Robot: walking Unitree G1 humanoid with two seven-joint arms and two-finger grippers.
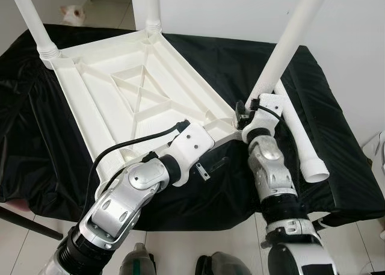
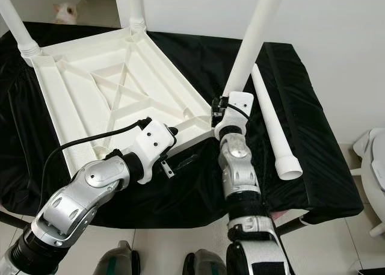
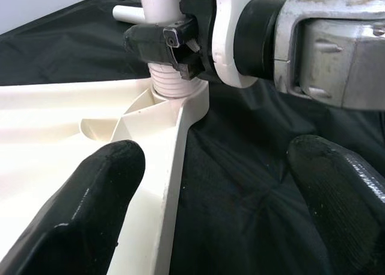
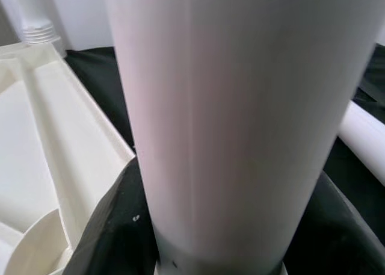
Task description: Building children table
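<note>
Both arms work at the near corner of an upturned white plastic children's table top (image 1: 132,88) lying on a black cloth-covered surface (image 1: 337,136).

The right gripper (image 1: 243,115), arm reaching forward nearly level, is clenched round the base of a white plastic table leg (image 1: 289,46) standing in the corner socket. The left gripper (image 3: 204,191), arm bent and reaching in from the left, is spread wide, its fingers (image 3: 90,197) straddling the top's edge just short of that socket. A loose white tapered leg (image 1: 301,136) lies on the cloth beside the right arm.

White tabletop (image 1: 138,91) lies upside down, three legs (image 1: 292,40) upright, one loose leg (image 1: 301,139) beside it.
</note>
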